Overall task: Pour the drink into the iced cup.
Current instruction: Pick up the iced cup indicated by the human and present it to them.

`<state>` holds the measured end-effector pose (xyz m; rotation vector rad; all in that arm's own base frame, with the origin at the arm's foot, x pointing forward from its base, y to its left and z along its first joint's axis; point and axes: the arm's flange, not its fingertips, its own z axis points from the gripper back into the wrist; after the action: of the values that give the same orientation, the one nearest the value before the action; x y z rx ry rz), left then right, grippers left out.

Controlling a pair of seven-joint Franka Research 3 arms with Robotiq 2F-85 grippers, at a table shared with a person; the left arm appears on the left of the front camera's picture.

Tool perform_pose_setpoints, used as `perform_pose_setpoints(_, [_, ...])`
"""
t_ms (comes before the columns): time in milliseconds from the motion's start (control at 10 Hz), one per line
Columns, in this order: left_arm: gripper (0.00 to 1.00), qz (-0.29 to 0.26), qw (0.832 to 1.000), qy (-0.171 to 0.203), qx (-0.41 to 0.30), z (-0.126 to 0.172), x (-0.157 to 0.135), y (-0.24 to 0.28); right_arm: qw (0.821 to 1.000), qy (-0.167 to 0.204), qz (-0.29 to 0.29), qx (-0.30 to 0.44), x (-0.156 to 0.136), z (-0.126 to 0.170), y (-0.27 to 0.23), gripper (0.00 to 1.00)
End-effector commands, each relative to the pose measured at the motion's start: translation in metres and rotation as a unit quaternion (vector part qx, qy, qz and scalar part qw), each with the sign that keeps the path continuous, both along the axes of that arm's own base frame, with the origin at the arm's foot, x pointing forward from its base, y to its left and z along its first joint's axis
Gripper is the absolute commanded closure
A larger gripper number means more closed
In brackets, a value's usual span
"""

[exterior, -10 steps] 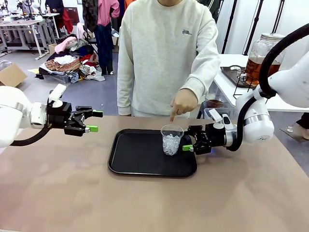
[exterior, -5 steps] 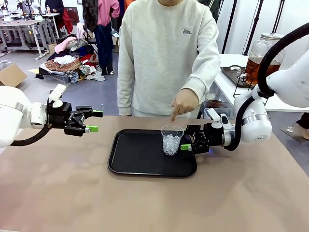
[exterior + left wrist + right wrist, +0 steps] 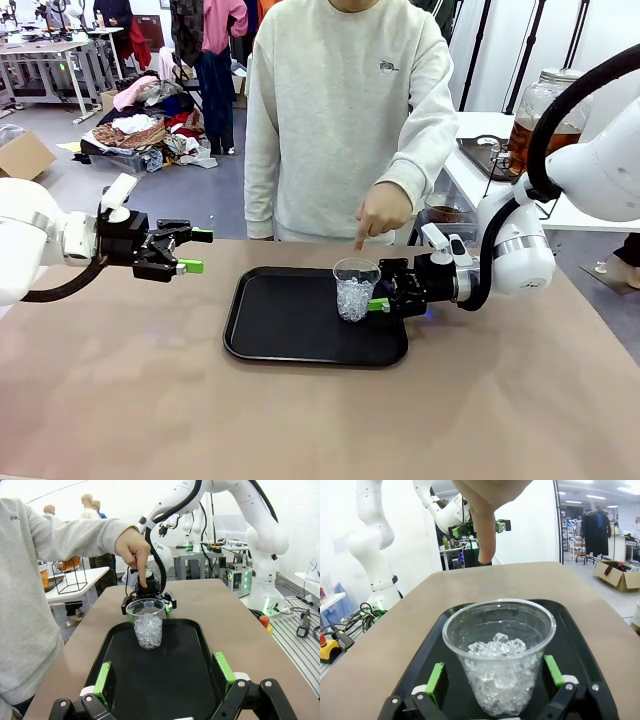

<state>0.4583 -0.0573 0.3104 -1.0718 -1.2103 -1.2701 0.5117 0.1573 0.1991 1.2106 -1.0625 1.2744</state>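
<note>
The iced cup (image 3: 355,289), clear plastic and part full of ice, stands upright on the black tray (image 3: 290,325). My right gripper (image 3: 378,301) is open at tray level, and its green-padded fingers (image 3: 436,678) flank the cup (image 3: 499,655) without touching it. My left gripper (image 3: 186,251) hangs open above the table, left of the tray, empty and facing the cup (image 3: 148,628). The drink (image 3: 535,140), amber in a lidded glass jar, stands on a white side table at the back right. The person's hand (image 3: 379,214) points a finger down at the cup.
The person stands at the far edge of the table, right behind the tray. Bare brown tabletop (image 3: 150,400) surrounds the tray (image 3: 200,645). A wire stand and a dark tray (image 3: 490,155) sit by the jar on the side table.
My right gripper has slid left along the tray until its open fingers stand either side of the cup. The left arm, the cup and the pointing hand have stayed put.
</note>
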Motion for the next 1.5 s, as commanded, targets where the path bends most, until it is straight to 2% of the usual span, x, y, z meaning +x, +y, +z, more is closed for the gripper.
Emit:
perform_pose_setpoints(0, [0.00,-0.001,1.000,-0.002,0.000,0.001,0.000,-0.001,1.000,0.015,-0.003,0.002,0.006,0.001,0.011,0.00])
perform_pose_setpoints(300, [0.00,-0.001,1.000,-0.002,0.000,0.001,0.000,-0.001,1.000,0.011,-0.017,-0.005,0.002,-0.004,0.020,0.00])
perform_pose_setpoints(800, [0.00,-0.001,1.000,-0.002,0.000,0.001,0.000,-0.001,0.999,0.034,-0.027,0.003,-0.005,-0.007,0.036,0.00])
perform_pose_setpoints(1000, [0.00,-0.001,1.000,-0.002,0.000,0.001,0.000,-0.001,0.997,0.031,-0.066,0.005,-0.008,-0.007,0.043,0.00])
perform_pose_setpoints(1400, [0.00,-0.001,1.000,-0.002,0.000,0.001,0.000,-0.001,0.996,0.044,-0.077,0.009,-0.008,-0.007,0.048,0.00])
